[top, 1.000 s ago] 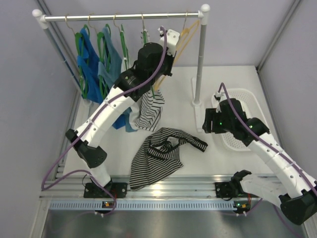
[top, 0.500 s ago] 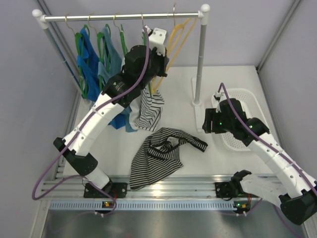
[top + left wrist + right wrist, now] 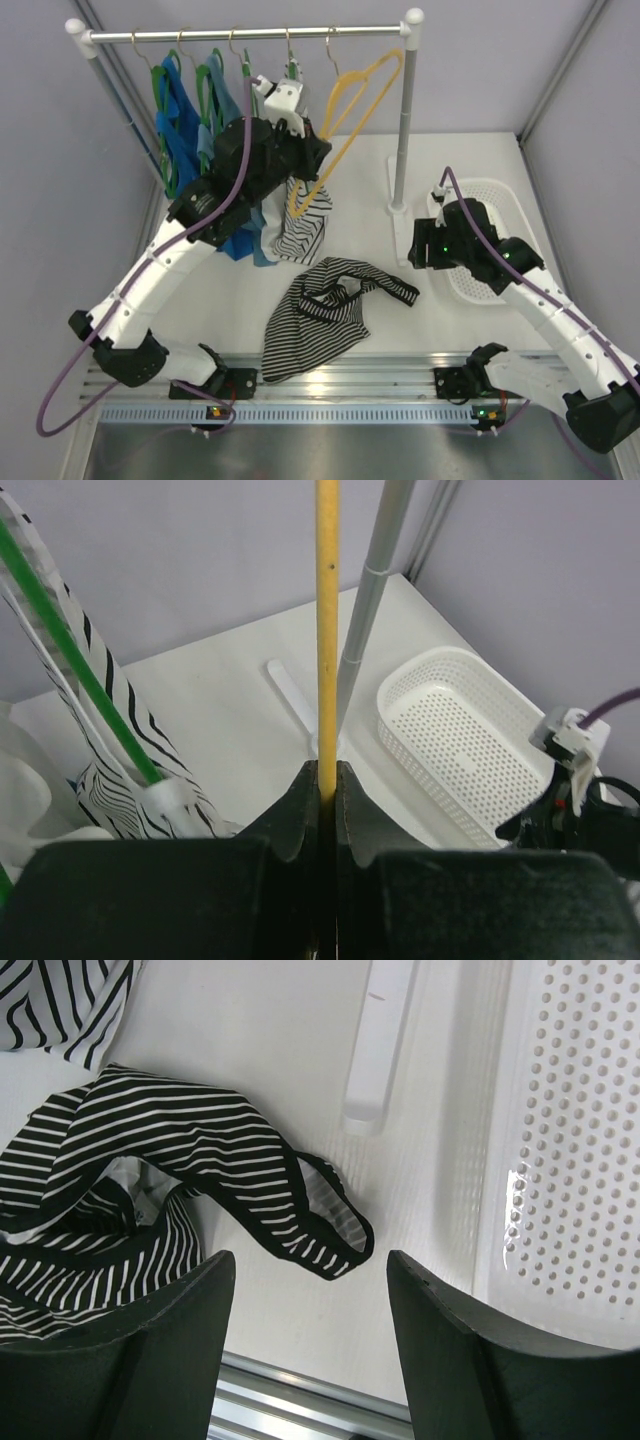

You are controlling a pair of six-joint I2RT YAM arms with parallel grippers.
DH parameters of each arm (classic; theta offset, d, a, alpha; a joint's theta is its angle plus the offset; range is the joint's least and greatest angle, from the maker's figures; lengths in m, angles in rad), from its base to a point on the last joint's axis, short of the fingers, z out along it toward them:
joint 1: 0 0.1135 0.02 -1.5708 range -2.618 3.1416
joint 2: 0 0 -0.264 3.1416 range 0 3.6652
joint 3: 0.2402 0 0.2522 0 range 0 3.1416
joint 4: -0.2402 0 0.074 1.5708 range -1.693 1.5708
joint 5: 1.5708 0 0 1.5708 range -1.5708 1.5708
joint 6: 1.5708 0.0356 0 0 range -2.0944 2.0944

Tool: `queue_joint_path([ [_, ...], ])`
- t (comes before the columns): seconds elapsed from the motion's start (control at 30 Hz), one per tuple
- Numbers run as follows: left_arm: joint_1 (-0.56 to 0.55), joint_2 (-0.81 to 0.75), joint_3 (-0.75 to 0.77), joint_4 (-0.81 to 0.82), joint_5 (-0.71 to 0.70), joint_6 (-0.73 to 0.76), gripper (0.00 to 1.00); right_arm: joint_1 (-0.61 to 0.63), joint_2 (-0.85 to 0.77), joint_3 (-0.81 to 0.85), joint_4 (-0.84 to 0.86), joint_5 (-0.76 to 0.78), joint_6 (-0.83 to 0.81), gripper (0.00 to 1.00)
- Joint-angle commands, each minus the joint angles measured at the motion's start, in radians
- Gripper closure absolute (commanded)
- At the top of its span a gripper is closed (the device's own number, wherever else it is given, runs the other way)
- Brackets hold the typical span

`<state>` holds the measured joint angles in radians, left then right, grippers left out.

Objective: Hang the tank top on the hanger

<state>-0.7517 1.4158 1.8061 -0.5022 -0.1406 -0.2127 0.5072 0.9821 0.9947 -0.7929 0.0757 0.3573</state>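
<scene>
The dark narrow-striped tank top lies crumpled on the white table in front of the rail; its strap end shows in the right wrist view. The yellow-orange hanger is held tilted, its metal hook off the rail. My left gripper is shut on the hanger's bar, seen as a yellow rod between the jaws in the left wrist view. My right gripper is open and empty, hovering above the table just right of the tank top's strap.
A clothes rail holds green hangers with blue tops and a paler white striped top. The rail's post stands at the right. A white perforated basket sits at the right, also seen in the right wrist view.
My left gripper has swung left and away from the rail with the yellow hanger, whose hook has come off the rail and whose body now tilts out. The right arm and the tank top have not moved.
</scene>
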Motion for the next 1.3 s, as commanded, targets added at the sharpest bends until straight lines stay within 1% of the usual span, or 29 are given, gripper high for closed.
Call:
queue_joint_path([
  [0.0,-0.005,-0.115,-0.068,0.008,0.079,-0.008,1.00,-0.009,-0.002,-0.004,0.046,-0.014,-0.018,0.37],
  [0.07,-0.005,-0.178,-0.096,-0.021,0.136,0.004,1.00,-0.009,-0.003,-0.007,0.044,-0.014,-0.017,0.37],
  [0.1,-0.005,-0.193,-0.115,-0.054,0.136,0.013,1.00,-0.009,-0.010,-0.010,0.044,-0.014,-0.017,0.37],
  [0.13,-0.005,-0.227,-0.122,-0.077,0.200,0.019,1.00,-0.009,-0.014,-0.021,0.046,-0.019,-0.012,0.37],
  [0.2,-0.005,-0.259,-0.143,-0.117,0.234,0.032,1.00,-0.007,-0.028,-0.034,0.049,-0.027,-0.006,0.38],
  [0.27,-0.005,-0.307,-0.166,-0.182,0.304,0.051,1.00,-0.009,-0.034,-0.054,0.043,-0.033,0.011,0.40],
  [0.33,-0.005,-0.365,-0.218,-0.234,0.341,0.053,1.00,-0.007,-0.045,-0.083,0.041,-0.040,0.034,0.42],
  [0.4,-0.005,-0.406,-0.282,-0.257,0.383,0.055,1.00,0.001,-0.066,-0.108,0.044,-0.044,0.048,0.43],
  [0.5,-0.005,-0.510,-0.364,-0.291,0.432,0.049,1.00,0.027,-0.089,-0.160,0.044,-0.028,0.089,0.43],
  [0.6,-0.005,-0.569,-0.427,-0.328,0.498,0.045,1.00,0.088,-0.089,-0.212,0.055,0.005,0.152,0.44],
  [0.63,-0.005,-0.580,-0.438,-0.337,0.501,0.044,1.00,0.141,-0.086,-0.235,0.069,0.039,0.170,0.44],
  [0.7,-0.005,-0.600,-0.461,-0.381,0.500,0.045,1.00,0.198,-0.063,-0.255,0.084,0.082,0.227,0.44],
  [0.73,-0.005,-0.604,-0.467,-0.394,0.496,0.049,1.00,0.249,-0.053,-0.271,0.087,0.140,0.242,0.44],
  [0.77,-0.005,-0.609,-0.473,-0.404,0.495,0.055,1.00,0.270,-0.031,-0.280,0.093,0.171,0.258,0.44],
  [0.9,-0.005,-0.626,-0.479,-0.435,0.513,0.065,1.00,0.339,-0.022,-0.330,0.159,0.288,0.308,0.44],
  [1.03,-0.005,-0.623,-0.472,-0.479,0.512,0.084,1.00,0.399,-0.020,-0.387,0.236,0.409,0.308,0.46],
  [1.1,-0.005,-0.617,-0.470,-0.496,0.492,0.090,1.00,0.424,-0.023,-0.404,0.277,0.440,0.304,0.46],
  [1.2,-0.005,-0.615,-0.470,-0.515,0.434,0.072,1.00,0.494,-0.034,-0.409,0.287,0.533,0.308,0.45],
  [1.27,-0.005,-0.612,-0.475,-0.526,0.400,0.059,1.00,0.516,-0.037,-0.416,0.291,0.567,0.312,0.44],
])
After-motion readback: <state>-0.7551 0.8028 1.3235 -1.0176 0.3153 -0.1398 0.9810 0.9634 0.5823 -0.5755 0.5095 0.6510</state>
